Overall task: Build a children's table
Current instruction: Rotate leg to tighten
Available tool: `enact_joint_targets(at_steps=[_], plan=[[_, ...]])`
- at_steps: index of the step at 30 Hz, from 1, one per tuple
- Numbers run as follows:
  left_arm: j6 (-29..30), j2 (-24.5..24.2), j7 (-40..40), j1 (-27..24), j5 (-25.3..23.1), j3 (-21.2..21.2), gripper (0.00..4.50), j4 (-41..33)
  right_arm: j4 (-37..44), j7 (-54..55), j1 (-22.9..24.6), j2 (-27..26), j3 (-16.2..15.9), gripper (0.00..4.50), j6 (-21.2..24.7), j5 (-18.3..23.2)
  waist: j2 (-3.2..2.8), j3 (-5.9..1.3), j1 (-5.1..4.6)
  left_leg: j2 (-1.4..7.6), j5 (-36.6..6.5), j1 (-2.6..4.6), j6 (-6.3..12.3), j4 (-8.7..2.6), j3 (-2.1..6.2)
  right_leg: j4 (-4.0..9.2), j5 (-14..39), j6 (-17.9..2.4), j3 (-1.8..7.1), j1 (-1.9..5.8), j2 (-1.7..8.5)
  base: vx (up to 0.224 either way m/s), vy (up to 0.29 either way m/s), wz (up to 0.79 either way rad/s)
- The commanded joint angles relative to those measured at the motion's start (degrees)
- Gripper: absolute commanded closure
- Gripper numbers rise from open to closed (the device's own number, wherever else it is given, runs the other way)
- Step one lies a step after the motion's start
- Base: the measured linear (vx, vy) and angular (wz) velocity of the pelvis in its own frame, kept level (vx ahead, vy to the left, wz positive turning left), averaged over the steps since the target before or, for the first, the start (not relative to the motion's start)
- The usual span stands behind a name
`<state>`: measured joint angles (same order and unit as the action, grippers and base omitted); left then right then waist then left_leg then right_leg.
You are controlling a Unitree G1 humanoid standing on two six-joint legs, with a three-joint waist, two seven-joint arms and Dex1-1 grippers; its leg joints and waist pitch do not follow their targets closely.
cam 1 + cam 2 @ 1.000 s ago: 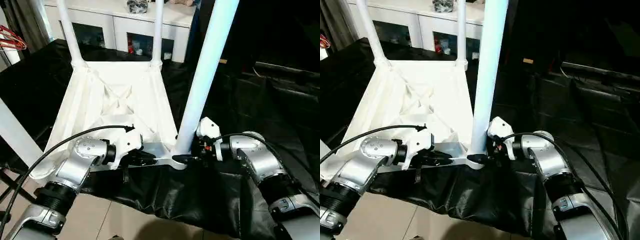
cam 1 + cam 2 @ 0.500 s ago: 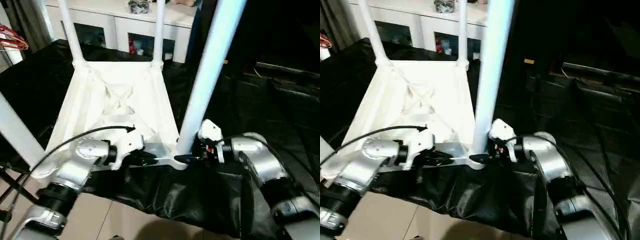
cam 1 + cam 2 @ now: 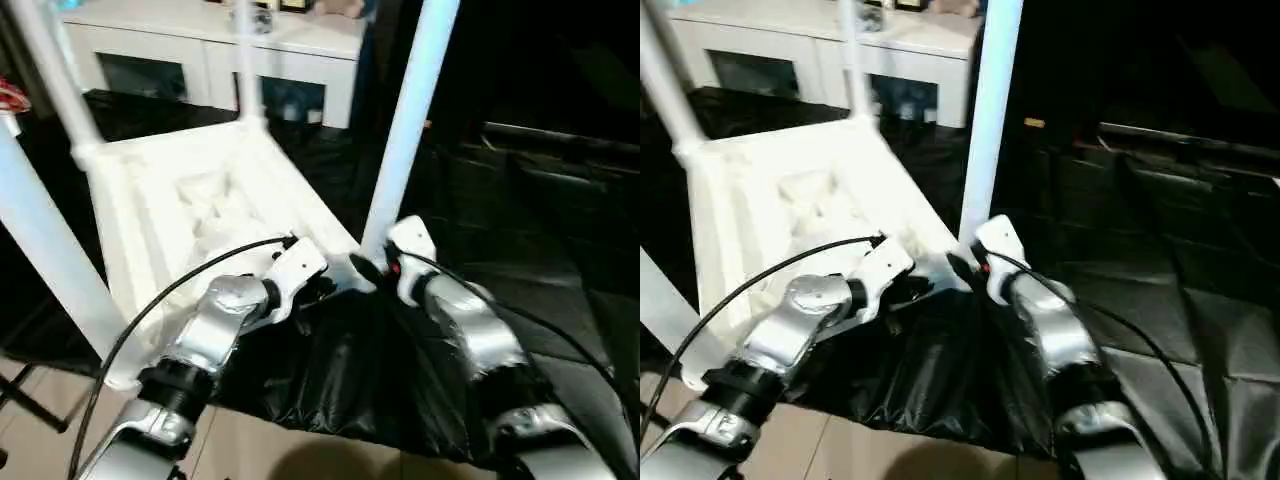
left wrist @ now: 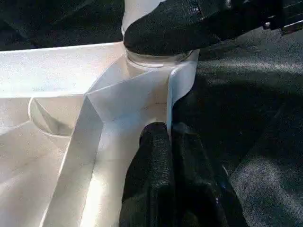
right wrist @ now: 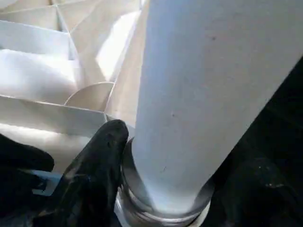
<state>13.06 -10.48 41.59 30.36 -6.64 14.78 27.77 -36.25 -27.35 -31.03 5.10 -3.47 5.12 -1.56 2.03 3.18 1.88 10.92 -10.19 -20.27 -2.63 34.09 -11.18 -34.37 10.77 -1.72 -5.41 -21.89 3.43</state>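
White tabletop (image 3: 160,215) rim pinched by left fingers (image 4: 156,156); right fingers (image 5: 102,151) around leg (image 3: 405,130)

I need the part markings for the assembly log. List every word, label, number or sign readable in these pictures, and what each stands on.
None can be read.
White plastic ribbed tabletop: no lettering visible.
White tapered tube leg at the near corner: bare.
Small orange-yellow tag on the dark background: too small and blurred to read.
Items on the white cabinet: too blurred to read.
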Motion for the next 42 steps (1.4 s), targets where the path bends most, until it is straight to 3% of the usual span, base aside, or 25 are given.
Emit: enact_joint_targets(at_steps=[1,8,10,11,12,13,19,24,29,37,40,42], plan=[[-2.7,3.1,-1.1,2.4,1.2,1.1,4.5,-1.3,0.9,-8.1,1.0,-5.3,-5.6,1.36,1.2,2.5,-0.38,-2.51,-0.08,2.77,-21.0,0.97,0.16,-4.49,2.32,6.34,28.1,-5.5,3.37,0.92,5.64,0.0,0.0,0.0],[-5.8,-1.4,7.1,-0.7,4.8,0.0,4.5,-5.1,2.7,-17.9,0.5,1.1,-5.3,0.73,1.9,4.6,-0.22,-2.9,0.32,2.94,-16.7,0.55,1.42,-4.4,1.88,5.58,22.6,-7.8,3.77,1.46,5.76,0.0,0.0,0.0],[-7.9,-4.2,12.8,-2.5,7.4,-0.5,4.5,-7.3,3.7,-25.2,0.3,6.3,-6.3,0.6,1.0,4.6,-0.17,-3.22,0.62,3.02,-15.3,0.38,1.69,-4.32,1.92,5.14,20.4,-8.6,3.69,1.92,5.85,0.0,0.0,0.0],[-7.9,-4.2,12.8,-2.5,7.4,-0.5,4.5,-7.3,3.7,-25.2,0.3,6.3,-6.3,0.47,1.0,4.6,-0.09,-3.34,0.71,3.1,-14.7,0.3,1.89,-4.28,1.88,4.99,19.3,-8.8,3.69,2.17,5.87,0.0,0.0,0.0],[-8.0,-5.2,14.9,-3.0,8.4,-0.7,4.5,-8.0,4.2,-28.4,0.2,8.3,-6.8,0.47,1.0,4.8,-0.21,-3.35,0.73,3.12,-13.7,0.39,2.41,-4.17,1.58,4.83,16.9,-9.7,3.88,1.84,5.69,0.0,0.0,0.0],[-8.2,-5.8,16.2,-3.3,8.8,-0.8,4.5,-8.3,4.5,-30.7,0.3,9.5,-7.0,0.47,1.0,4.9,-0.21,-3.67,1.11,3.11,-11.2,0.24,3.19,-4.02,1.44,4.27,13.1,-10.7,3.91,2.17,5.64,0.0,0.0,0.0],[-9.4,-9.6,24.1,-4.1,10.9,-0.6,4.5,-9.0,3.9,-38.1,-0.4,14.2,-8.0,0.47,-1.0,3.9,-0.35,-3.91,2.05,3.39,-7.9,0.15,3.74,-3.84,1.25,3.28,6.9,-12.6,3.78,2.14,5.37,0.0,0.0,0.0],[-9.4,-11.8,27.7,-4.1,12.3,-0.7,4.5,-9.2,3.5,-41.0,-0.8,16.3,-9.6,0.47,-1.5,3.9,-0.25,-3.71,2.78,3.32,-9.4,0.11,3.17,-3.71,1.05,3.52,10.0,-12.0,3.83,1.96,5.47,0.0,0.0,0.0],[-9.6,-12.2,28.9,-3.6,12.3,-0.9,4.5,-8.5,4.3,-42.7,-0.6,15.9,-9.3,0.94,-1.2,4.9,-0.17,-3.56,3.08,3.34,-11.6,0.24,1.58,-3.86,1.25,3.98,14.9,-10.3,3.87,1.8,5.56,0.0,0.0,0.0],[-9.6,-12.5,30.2,-3.8,12.8,-0.7,4.5,-8.2,5.1,-45.4,0.2,16.4,-9.6,1.61,-0.7,6.5,-0.15,-3.78,3.25,3.31,-9.5,0.13,2.44,-3.69,1.14,3.5,11.1,-11.1,3.85,1.9,5.39,0.0,0.0,0.0],[-9.7,-12.3,29.8,-3.8,12.6,-0.8,4.5,-8.0,5.4,-45.5,0.7,16.3,-9.5,1.7,-0.7,6.5,-0.08,-3.73,3.28,3.3,-10.0,0.16,2.24,-3.71,1.15,3.63,12.3,-10.9,3.82,1.87,5.45,0.0,0.0,0.0],[-9.7,-10.5,25.2,-3.0,10.5,-0.8,4.5,-6.1,5.4,-42.3,1.6,14.3,-8.4,1.72,-0.8,6.8,0.07,-3.61,3.21,3.3,-10.6,0.26,2.03,-3.73,1.14,3.85,13.4,-10.5,3.89,1.67,5.45,0.0,0.0,0.0]])
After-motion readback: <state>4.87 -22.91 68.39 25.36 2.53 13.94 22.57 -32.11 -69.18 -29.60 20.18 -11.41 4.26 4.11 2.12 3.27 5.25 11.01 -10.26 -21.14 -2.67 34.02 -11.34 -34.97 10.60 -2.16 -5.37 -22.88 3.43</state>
